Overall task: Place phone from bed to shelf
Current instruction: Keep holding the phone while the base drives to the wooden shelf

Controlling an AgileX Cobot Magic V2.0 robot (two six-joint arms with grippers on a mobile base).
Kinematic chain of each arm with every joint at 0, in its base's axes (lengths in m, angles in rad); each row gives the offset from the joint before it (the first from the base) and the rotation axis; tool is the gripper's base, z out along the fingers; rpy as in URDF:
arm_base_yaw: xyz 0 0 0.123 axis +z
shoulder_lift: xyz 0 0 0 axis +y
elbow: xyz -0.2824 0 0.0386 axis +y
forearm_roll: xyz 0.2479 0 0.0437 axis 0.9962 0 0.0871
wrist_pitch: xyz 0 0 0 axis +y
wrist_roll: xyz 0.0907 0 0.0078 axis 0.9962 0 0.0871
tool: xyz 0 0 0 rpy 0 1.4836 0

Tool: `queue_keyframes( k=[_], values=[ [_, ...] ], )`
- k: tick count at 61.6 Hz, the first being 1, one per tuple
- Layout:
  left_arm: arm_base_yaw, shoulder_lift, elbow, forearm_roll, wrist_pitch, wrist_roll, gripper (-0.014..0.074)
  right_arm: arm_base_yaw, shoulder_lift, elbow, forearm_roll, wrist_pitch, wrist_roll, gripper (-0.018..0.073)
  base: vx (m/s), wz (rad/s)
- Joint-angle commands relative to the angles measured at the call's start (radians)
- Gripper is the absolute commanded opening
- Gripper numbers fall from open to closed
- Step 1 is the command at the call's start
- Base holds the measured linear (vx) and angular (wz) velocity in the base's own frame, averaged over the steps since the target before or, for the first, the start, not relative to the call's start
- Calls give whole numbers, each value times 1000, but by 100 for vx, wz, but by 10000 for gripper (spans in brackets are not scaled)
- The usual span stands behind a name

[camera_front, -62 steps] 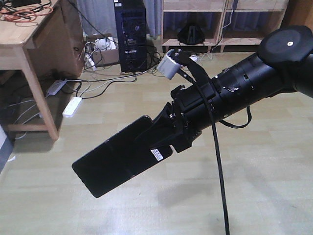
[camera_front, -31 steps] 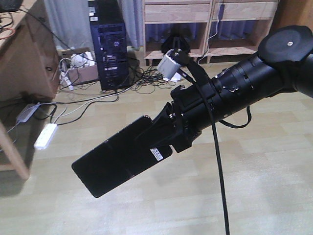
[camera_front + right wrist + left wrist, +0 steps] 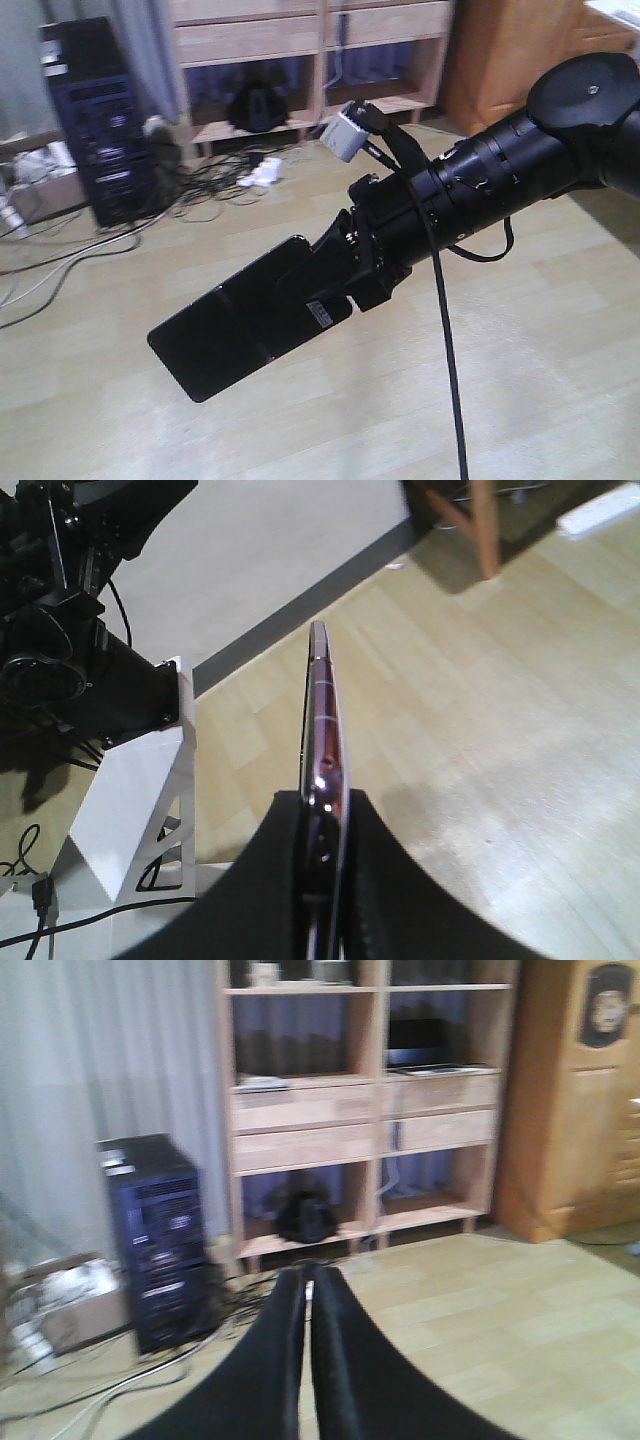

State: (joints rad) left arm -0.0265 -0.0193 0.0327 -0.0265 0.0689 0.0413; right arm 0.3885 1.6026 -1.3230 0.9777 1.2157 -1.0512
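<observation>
Right claw (image 3: 318,268): pinching phone (image 3: 232,338) by one short end, in mid-air.
Phone axis: runs straight out from claw; free end not aimed at shelf (image 3: 300,40).
Left claw (image 3: 308,1305): pressed together, empty, facing shelf.
Shelf: well beyond phone.

The front view looked down from above toward the shelf (image 3: 260,38) at upper frame, the level left wrist view faced that same shelf, and the right wrist view ran close along the phone (image 3: 321,720) edge toward the floor (image 3: 480,740).
</observation>
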Motion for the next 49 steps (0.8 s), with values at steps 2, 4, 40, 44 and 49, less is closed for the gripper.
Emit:
queue_keyframes(
  k=[2,4,40,44,49],
  values=[
    [2,-8,-24,-11,-75,-9,1,-2,-44,-24,81,69,-3,-2,27,-63],
    [2,-8,-24,-11,-75,-9,1,-2,-44,-24,81,69,-3,-2,26,-65],
    [2,-8,-24,-11,-75,-9,1,-2,-44,-24,81,72,-3,-2,21,-64],
    [2,-8,-24,-11,-75,-9,1,-2,-44,-24,81,72,-3,-2,21,-50],
    [2,-8,-24,-11,-75,-9,1,-2,-44,-24,81,72,-3,-2,22,-44]
  ],
)
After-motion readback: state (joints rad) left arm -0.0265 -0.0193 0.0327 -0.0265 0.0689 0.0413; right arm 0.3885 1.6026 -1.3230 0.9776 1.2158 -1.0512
